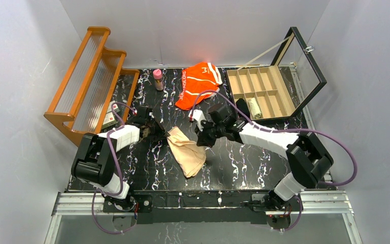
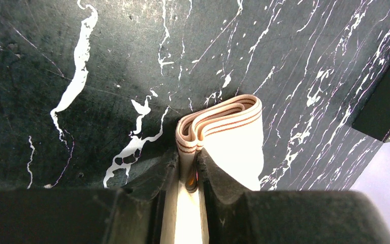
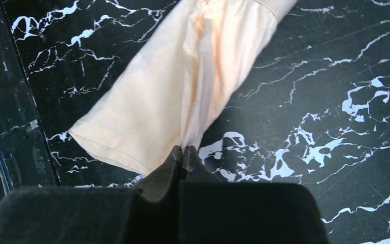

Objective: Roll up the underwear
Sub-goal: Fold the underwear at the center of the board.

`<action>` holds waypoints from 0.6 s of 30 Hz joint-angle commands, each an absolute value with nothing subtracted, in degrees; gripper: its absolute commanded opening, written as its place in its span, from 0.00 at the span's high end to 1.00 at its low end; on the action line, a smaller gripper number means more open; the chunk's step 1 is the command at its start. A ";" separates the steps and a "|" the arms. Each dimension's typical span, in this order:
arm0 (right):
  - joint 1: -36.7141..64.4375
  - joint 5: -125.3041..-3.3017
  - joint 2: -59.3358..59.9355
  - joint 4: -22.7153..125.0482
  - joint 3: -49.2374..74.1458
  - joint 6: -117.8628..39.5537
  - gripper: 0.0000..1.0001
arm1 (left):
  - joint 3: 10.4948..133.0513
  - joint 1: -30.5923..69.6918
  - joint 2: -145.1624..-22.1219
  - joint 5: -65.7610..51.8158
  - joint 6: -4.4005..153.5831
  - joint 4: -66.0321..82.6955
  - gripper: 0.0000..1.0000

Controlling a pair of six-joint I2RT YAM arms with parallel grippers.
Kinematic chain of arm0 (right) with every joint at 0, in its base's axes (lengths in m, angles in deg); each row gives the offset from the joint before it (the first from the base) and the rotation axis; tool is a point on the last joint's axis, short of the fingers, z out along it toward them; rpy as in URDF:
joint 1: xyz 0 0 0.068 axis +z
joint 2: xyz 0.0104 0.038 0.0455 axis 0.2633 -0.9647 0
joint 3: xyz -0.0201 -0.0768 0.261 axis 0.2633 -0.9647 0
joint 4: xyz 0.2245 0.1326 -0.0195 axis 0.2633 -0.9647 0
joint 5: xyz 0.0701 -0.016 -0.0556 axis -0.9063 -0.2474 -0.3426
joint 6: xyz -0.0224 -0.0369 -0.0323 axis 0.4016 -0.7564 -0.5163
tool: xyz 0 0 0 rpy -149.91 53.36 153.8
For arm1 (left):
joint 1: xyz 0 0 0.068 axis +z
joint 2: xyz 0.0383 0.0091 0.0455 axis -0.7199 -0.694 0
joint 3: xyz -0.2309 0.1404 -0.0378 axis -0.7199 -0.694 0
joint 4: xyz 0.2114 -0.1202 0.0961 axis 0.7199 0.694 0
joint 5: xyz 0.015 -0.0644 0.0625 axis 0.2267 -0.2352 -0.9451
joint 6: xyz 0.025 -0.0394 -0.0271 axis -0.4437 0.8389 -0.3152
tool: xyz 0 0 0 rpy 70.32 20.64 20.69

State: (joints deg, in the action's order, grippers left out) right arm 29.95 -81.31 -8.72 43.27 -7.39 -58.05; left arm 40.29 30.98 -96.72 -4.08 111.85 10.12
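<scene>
- the beige underwear (image 1: 187, 150) lies on the black marbled tabletop (image 1: 244, 162), left of the box (image 1: 264, 91) and nearer the arms. it is stretched into a long, partly folded strip that slants from upper left to lower right.
- the left gripper (image 1: 158, 131) is at the strip's far end from the box. in the left wrist view this gripper (image 2: 189, 157) is clenched on the waistband (image 2: 223, 127), a pale band with thin brown stripes. the band is folded double and stands up in a loop between the fingers.
- the right gripper (image 1: 203, 140) is at the side of the strip facing the box. in the right wrist view its fingers (image 3: 175, 160) are pressed together, grasping an edge of the beige underwear (image 3: 183, 86), and the cloth's creases gather toward the fingertips.
- the cloth between the two grippers hangs slightly lifted. its nearer end rests flat on the tabletop.
- the orange underwear (image 1: 199, 84), with white stripes and trim, lies crumpled just beside the box's left side, apart from both grippers.
- the box stands open with its glass lid tipped back, and a pale roll (image 1: 254, 108) lies in its near row's second compartment from the left.
- a pink-capped bottle (image 1: 158, 79) stands upright left of the box, past the orange underwear.
- a wooden rack (image 1: 91, 76) sits well to the left of the box, at the tabletop's edge.
</scene>
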 commanded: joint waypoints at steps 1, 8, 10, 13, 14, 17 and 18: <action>36.26 -69.00 -4.63 40.81 -6.23 -56.54 0.99 | 42.33 31.11 -97.27 -5.94 111.16 13.85 0.85; 46.03 -59.29 -5.27 36.93 -4.98 -53.28 0.99 | 43.49 31.24 -97.77 -7.43 111.25 15.26 0.86; 47.83 -58.28 -5.88 36.27 -4.27 -51.95 0.99 | 43.63 31.34 -97.80 -7.47 111.21 15.27 0.85; 50.08 -58.10 -7.75 36.55 -3.47 -49.73 0.99 | 43.82 31.45 -98.05 -7.15 111.14 14.85 0.85; 50.68 -58.02 -8.68 36.82 -3.10 -48.76 0.99 | 44.03 31.51 -98.25 -7.12 111.05 14.90 0.85; 51.92 -57.67 -11.70 37.50 -1.69 -44.45 0.99 | 44.46 31.68 -98.41 -7.03 110.91 15.01 0.84; 52.24 -57.47 -12.83 36.88 -0.63 -42.92 0.99 | 44.51 31.71 -98.41 -6.98 110.89 14.99 0.84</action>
State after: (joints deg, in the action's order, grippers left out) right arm 50.62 -59.10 -9.84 37.94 -4.61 -49.41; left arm 43.02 31.02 -98.04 -5.32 111.83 13.51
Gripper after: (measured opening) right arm 0.035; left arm 0.160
